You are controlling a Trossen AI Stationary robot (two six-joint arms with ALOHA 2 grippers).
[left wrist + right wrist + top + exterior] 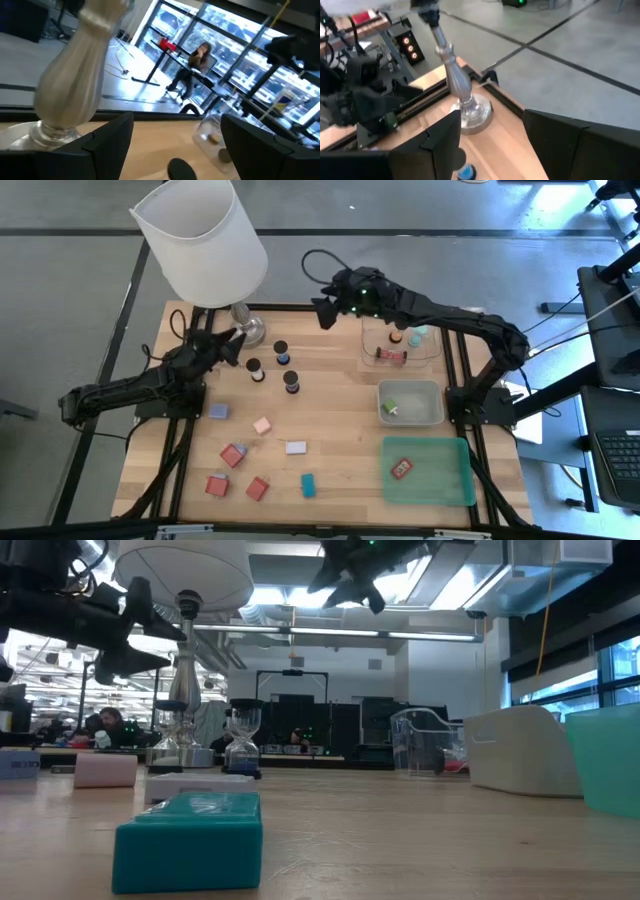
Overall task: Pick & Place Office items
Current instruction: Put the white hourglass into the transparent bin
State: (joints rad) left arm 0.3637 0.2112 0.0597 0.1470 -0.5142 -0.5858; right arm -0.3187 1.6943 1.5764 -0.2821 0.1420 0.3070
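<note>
Two arms hang over your wooden table, both raised clear of its surface. Largest of all is the white-shaded lamp, its silver base planted at the table's far edge, left of centre. You can see the left gripper just beside that base, its fingers spread apart with nothing between them; the left wrist view looks straight past them at the lamp's stem. The right gripper hovers high over the far edge near the middle, fingers partly apart and empty.

Next in size come three trays down the right side: a green tray nearest you holding one red block, a grey tray in the middle with a small green-and-white piece, and a clear tray at the far end holding a few small items, among them a mint cylinder.

Your remaining office items lie loose on the wood. Three black-capped sand timers stand near the lamp base. Nearer you are a lavender block, a pink block, a white block, a teal block and three more red blocks toward the front left.
</note>
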